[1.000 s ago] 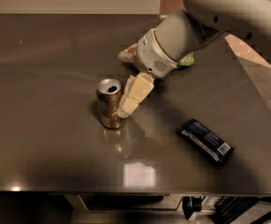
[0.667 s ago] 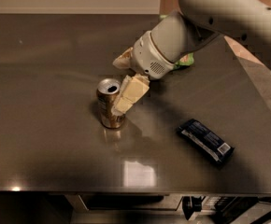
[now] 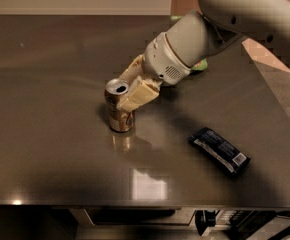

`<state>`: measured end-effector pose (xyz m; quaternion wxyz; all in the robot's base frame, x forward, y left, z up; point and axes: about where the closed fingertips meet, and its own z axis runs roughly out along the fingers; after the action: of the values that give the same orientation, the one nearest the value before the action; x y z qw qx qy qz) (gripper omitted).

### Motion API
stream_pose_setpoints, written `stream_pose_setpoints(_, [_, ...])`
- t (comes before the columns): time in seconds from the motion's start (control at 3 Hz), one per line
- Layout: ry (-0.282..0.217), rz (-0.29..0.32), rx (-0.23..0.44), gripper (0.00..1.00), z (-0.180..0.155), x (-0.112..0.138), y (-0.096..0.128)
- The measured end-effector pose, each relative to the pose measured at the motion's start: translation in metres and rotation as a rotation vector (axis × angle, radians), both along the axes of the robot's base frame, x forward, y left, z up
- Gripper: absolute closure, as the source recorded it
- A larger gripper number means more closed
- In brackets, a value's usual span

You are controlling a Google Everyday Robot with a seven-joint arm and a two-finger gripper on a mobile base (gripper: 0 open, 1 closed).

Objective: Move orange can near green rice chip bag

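The orange can (image 3: pixel 118 115) stands upright on the grey metal table (image 3: pixel 45 134), left of centre, its silver top facing up. My gripper (image 3: pixel 126 90) is at the can's upper part, tilted down from the right. One pale finger (image 3: pixel 139 94) lies across the can's right front and the other finger (image 3: pixel 132 69) is behind it. The jaws are closing, with the can's top between them. The green rice chip bag (image 3: pixel 200 65) is almost wholly hidden behind my arm; only a green sliver shows at the back right.
A flat dark blue wrapper (image 3: pixel 219 150) lies on the table to the front right. My thick white arm (image 3: pixel 245 14) crosses the upper right. The table's front edge runs along the bottom, with a shelf below it.
My gripper has moved left, from beside the can to having a finger on each side of its top. The can has shifted slightly back.
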<state>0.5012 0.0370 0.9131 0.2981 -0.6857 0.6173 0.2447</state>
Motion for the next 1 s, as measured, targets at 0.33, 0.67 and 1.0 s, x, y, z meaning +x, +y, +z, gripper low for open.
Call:
stream_pose_setpoints(0.33, [-0.002,-0.034,0.003,0.87,0.008,0.003,-0.015])
stream_pose_setpoints(0.67, [0.003,-0.117,-0.019,1.0,0.012,0.019,-0.041])
stream_pose_setpoints(1.0, [0.02,-0.257,-0.048,1.0,0.013,0.046,-0.08])
